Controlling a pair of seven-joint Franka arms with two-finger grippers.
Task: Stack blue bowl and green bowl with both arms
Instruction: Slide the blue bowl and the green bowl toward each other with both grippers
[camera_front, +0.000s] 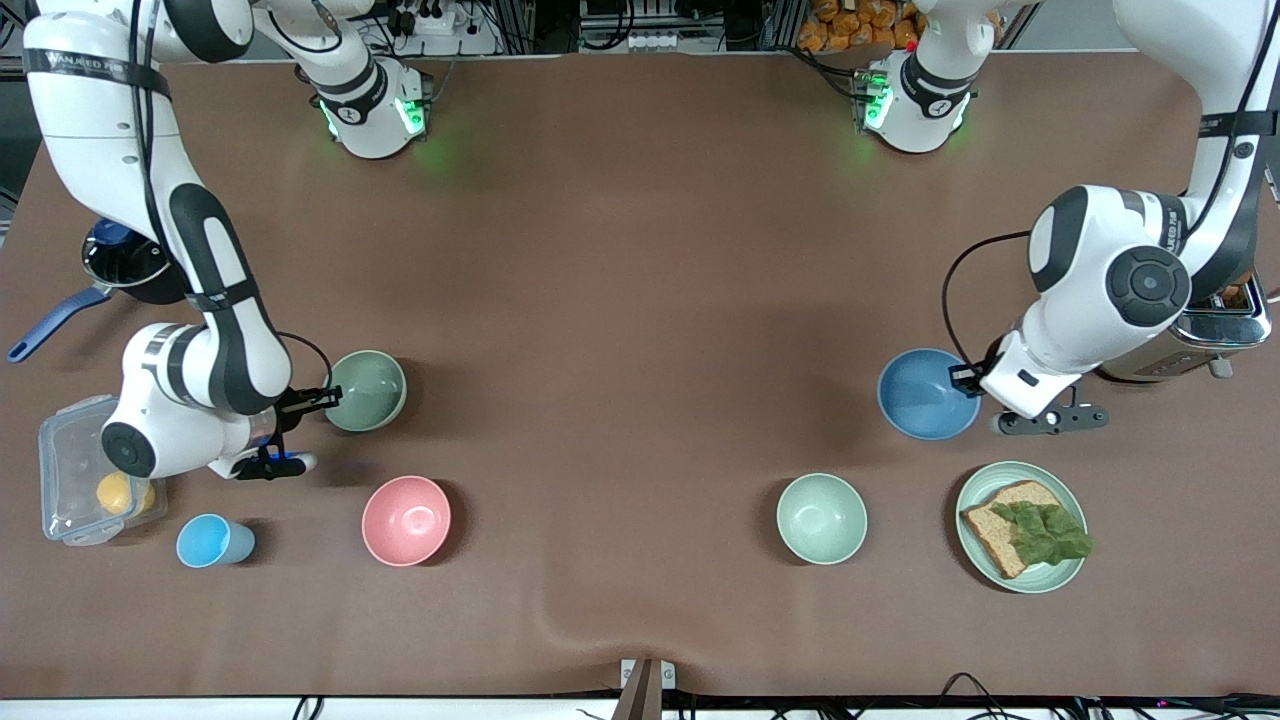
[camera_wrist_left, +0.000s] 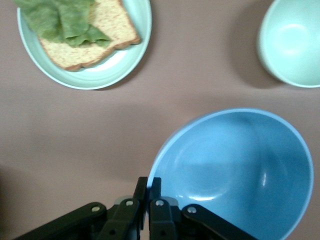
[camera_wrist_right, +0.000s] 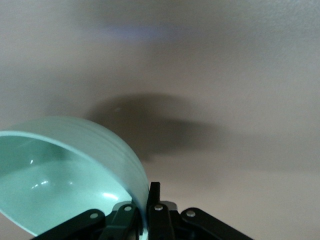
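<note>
Between tool (camera_wrist_left: 148, 192) fingers, blue bowl (camera_wrist_left: 240, 170) rim

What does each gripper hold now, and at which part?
The left gripper is shut on the rim of the blue bowl. The right gripper is shut on the rim of the green bowl.

I'm seeing a matt brown cloth-like cover (camera_front: 640, 300) lying over the table, slightly rippled at its near edge. The blue bowl (camera_front: 925, 392) and green bowl (camera_front: 367, 390) are showing smooth, faintly glossy plastic-looking walls catching soft highlights. The toaster (camera_front: 1200, 335) is gleaming like polished metal; the lidded box (camera_front: 75, 470) is looking like clear plastic.
</note>
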